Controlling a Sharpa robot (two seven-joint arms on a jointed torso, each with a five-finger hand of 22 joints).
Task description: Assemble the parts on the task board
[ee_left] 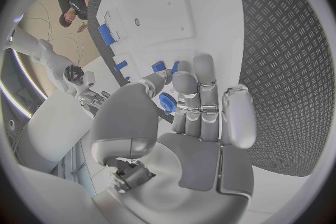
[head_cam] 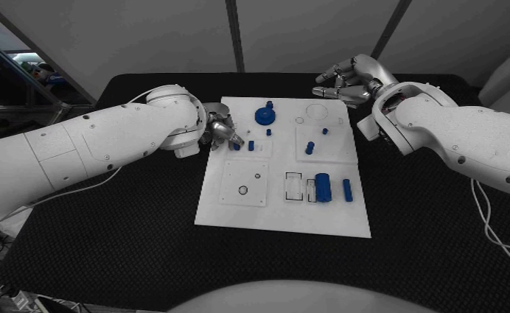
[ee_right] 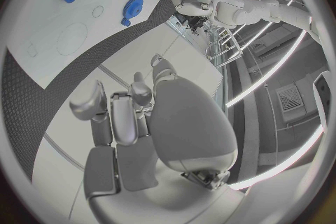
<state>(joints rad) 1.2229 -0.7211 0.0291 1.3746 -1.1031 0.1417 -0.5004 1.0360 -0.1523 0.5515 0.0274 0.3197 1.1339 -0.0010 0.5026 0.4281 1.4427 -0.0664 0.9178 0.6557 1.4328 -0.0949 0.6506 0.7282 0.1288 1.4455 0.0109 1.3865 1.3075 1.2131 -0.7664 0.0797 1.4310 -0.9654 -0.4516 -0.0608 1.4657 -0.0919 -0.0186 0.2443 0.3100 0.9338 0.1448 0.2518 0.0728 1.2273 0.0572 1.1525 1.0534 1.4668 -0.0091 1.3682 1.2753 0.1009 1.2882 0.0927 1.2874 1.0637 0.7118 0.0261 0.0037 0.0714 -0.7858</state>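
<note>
Two hands over the table, left hand [head_cam: 222, 133] closed and empty at the task board's [head_cam: 285, 213] left edge, right hand [head_cam: 346, 85] curled, holding nothing, past its far right corner

You see a white task board [head_cam: 239, 206], blue parts [head_cam: 322, 187], black table [head_cam: 127, 239], silver hands [head_cam: 346, 86].

A black tabletop [head_cam: 127, 239] with a fine diamond-tread texture carries everything. A thin white cable [head_cam: 483, 213] trails across its right side, and another white cable [head_cam: 64, 186] lies over its left side. Pale wall panels [head_cam: 138, 26], divided by dark seams, stand behind it.
</note>
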